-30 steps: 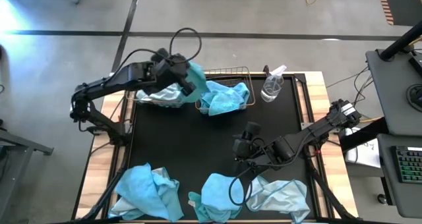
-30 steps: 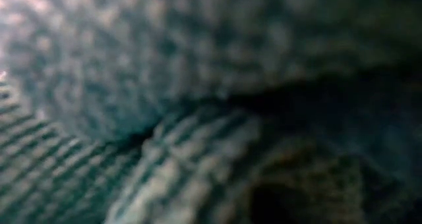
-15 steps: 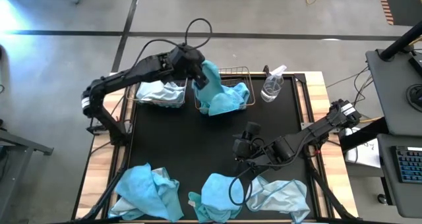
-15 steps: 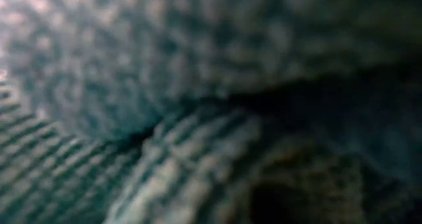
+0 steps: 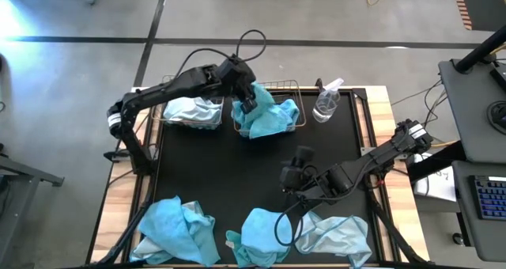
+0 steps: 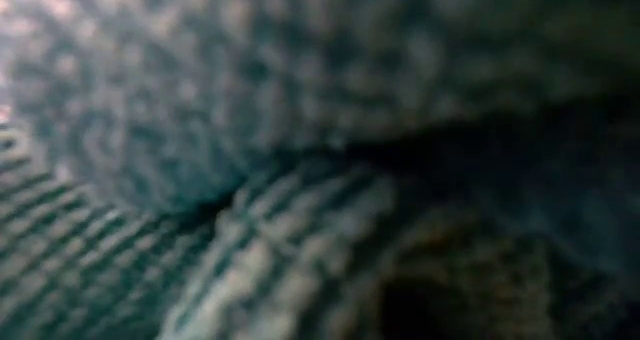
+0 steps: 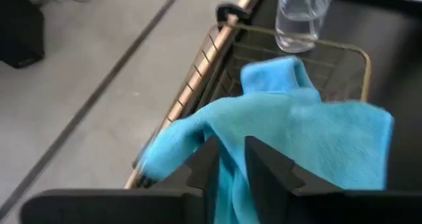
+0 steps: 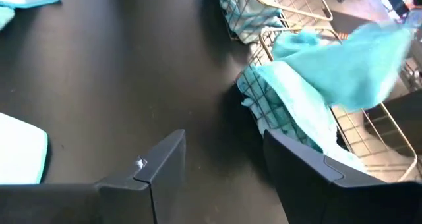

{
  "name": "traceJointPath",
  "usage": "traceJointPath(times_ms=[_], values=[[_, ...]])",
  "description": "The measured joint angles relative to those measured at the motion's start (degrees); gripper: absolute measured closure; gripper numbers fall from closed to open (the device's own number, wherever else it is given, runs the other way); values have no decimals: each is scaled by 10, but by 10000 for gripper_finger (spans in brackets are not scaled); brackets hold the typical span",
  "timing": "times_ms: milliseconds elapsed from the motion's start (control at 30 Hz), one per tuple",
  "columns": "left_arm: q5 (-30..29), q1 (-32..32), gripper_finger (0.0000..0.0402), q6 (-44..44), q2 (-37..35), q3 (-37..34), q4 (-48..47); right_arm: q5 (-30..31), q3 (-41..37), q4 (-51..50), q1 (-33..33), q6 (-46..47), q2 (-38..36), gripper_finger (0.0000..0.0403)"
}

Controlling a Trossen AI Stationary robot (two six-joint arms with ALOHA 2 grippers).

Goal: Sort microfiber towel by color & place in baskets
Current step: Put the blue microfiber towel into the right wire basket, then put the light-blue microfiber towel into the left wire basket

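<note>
Left gripper (image 5: pixel 251 103) over the right-hand brassy wire-mesh basket (image 5: pixel 296 87), jaws slightly apart around a fold of bright turquoise fuzzy towel (image 7: pixel 310 132) draped into it. Pale towel (image 5: pixel 192 109) fills the left basket (image 5: pixel 160 115). Right gripper (image 8: pixel 221 158), jaws apart, holds nothing above the black tabletop (image 5: pixel 229 170). Low view entirely blocked by blurred cloth.

A robotics lab or workshop. The black-topped table (image 5: pixel 237 182) stands on bare grey concrete floor (image 5: pixel 79 71). Just beside the table, a desk (image 5: pixel 474 103) carries a keyboard (image 5: pixel 492 198) and loose cables (image 5: pixel 431 103).
</note>
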Motion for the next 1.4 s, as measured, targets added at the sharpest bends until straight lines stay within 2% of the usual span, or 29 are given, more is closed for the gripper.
traceJointPath(times_ms=[233,333,467,667,733,933,1200,1400], values=[[21,-2,276,-31,-17,0,-82,0,0,-36,0,35,0,202],[49,-9,260,-55,-22,0,-136,-5,0,-53,0,58,0,202],[103,-44,254,-74,-24,0,-180,-80,-2,-82,0,107,0,202],[116,-152,254,-76,-24,0,-171,-179,-36,-117,6,199,0,202],[111,-192,254,-78,-24,0,-170,-212,-51,-142,8,237,0,202],[44,-288,254,-130,-24,0,-169,-285,-106,-168,22,329,0,202],[28,-363,253,-170,-24,0,-152,-434,-197,-115,46,419,0,202],[9,-372,253,-171,-24,0,-145,-510,-261,29,56,478,0,202]])
